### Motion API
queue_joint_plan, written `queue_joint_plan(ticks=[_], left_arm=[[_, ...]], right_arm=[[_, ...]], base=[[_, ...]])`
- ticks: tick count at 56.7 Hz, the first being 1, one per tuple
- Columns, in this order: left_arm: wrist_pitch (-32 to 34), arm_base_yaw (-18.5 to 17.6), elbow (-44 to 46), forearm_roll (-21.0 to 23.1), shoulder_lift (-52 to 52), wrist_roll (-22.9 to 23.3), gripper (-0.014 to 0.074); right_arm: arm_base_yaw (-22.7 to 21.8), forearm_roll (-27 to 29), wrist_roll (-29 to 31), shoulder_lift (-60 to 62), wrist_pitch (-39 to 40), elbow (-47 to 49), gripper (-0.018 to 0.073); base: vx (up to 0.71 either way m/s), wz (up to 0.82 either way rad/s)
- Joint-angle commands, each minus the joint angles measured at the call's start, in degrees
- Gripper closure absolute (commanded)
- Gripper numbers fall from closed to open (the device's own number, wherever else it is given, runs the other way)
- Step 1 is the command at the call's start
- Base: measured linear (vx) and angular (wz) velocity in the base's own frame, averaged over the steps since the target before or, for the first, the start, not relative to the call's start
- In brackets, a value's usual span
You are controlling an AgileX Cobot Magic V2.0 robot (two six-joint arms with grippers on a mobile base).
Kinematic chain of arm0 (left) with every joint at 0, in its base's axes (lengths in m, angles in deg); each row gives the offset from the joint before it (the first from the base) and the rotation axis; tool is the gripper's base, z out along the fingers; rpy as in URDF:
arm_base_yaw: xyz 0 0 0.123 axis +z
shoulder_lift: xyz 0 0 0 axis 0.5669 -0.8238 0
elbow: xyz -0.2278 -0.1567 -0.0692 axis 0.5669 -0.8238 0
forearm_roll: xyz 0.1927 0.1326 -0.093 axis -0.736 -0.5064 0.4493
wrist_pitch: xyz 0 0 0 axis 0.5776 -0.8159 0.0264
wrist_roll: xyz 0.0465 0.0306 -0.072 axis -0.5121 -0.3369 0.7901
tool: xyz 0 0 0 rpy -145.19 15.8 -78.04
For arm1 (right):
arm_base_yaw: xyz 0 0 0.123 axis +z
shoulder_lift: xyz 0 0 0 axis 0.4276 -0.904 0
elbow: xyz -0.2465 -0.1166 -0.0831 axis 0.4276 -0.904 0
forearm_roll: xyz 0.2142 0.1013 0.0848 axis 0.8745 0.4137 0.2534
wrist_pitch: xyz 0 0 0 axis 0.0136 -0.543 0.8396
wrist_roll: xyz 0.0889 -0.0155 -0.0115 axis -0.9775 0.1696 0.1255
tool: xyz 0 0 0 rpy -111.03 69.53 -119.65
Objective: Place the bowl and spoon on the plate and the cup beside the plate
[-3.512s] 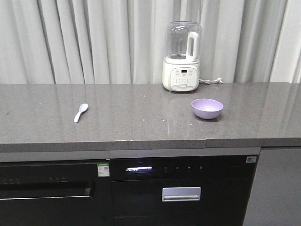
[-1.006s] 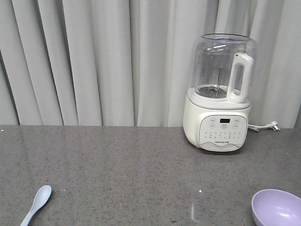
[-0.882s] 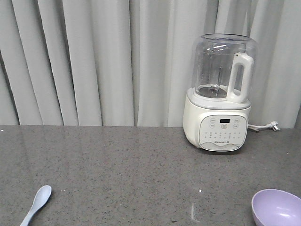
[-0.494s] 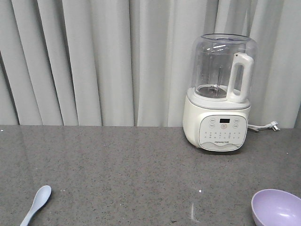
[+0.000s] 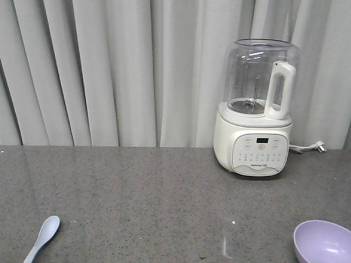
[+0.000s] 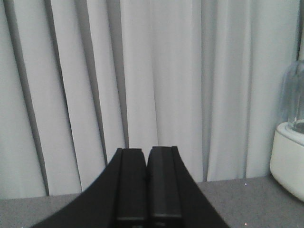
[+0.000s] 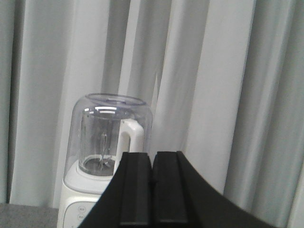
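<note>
In the front view, the lavender bowl (image 5: 322,241) sits at the bottom right on the grey counter (image 5: 142,203), partly cut by the frame edge. The pale spoon (image 5: 43,236) lies at the bottom left, scoop pointing away, handle cut off below. The plate and the cup are out of view. My left gripper (image 6: 146,151) is shut with nothing in it, held level and facing the curtain. My right gripper (image 7: 152,154) is also shut and empty, pointing at the blender. Neither gripper appears in the front view.
A white blender (image 5: 255,109) with a clear jug stands at the back right of the counter, its cord (image 5: 308,147) trailing to the right. It also shows in the left wrist view as the blender (image 6: 289,156) and in the right wrist view as the blender (image 7: 95,156). Grey curtains (image 5: 109,71) hang behind.
Compared with 3.5 s ago the front view sits much closer to the counter; the cabinets below have dropped out of frame. Over the last second nothing has visibly moved.
</note>
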Motion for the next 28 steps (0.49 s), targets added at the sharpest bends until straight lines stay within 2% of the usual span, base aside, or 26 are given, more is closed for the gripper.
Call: queue_joint_plan(ticks=[1,8,11,16,17,21,24,28], left_arm=[[4.6,0.1,2.1,0.4,-1.1,0.0,0.0566],[4.2,0.1,2.1,0.4,-1.5,0.0,0.0469],[4.3,0.1,2.1,0.4,-1.5,0.0,0.0409],[4.2,0.1,2.1,0.4,-1.5,0.0,0.0264],[3.8,0.1,2.1,0.4,-1.5,0.0,0.0128],[2.8,0.1,2.1,0.7,-1.5,0.5,0.0039],[-1.1,0.1,2.1,2.2,-1.5,1.0,-0.0020],[-8.3,0.1,2.1,3.2,-1.6,1.0,-0.0037]], right_arm=[[0.0,0.0,0.5,-0.3,4.3,1.9,0.0547],[0.0,0.1,0.5,-0.3,4.3,1.9,0.0451],[0.0,0.2,0.5,-0.3,4.3,1.9,0.0374],[0.0,1.8,0.5,-0.3,4.0,1.9,0.0215],[0.0,3.2,0.5,-0.3,4.3,1.9,0.0060],[0.0,4.6,0.5,-0.3,4.3,1.9,-0.0045],[0.0,4.7,0.5,-0.3,4.3,1.9,-0.0104],[0.0,4.7,0.5,-0.3,4.3,1.9,-0.0139]], base=[[0.00,0.00],[0.00,0.00],[0.00,0.00],[0.00,0.00],[0.00,0.00],[0.00,0.00],[0.00,0.00],[0.00,0.00]])
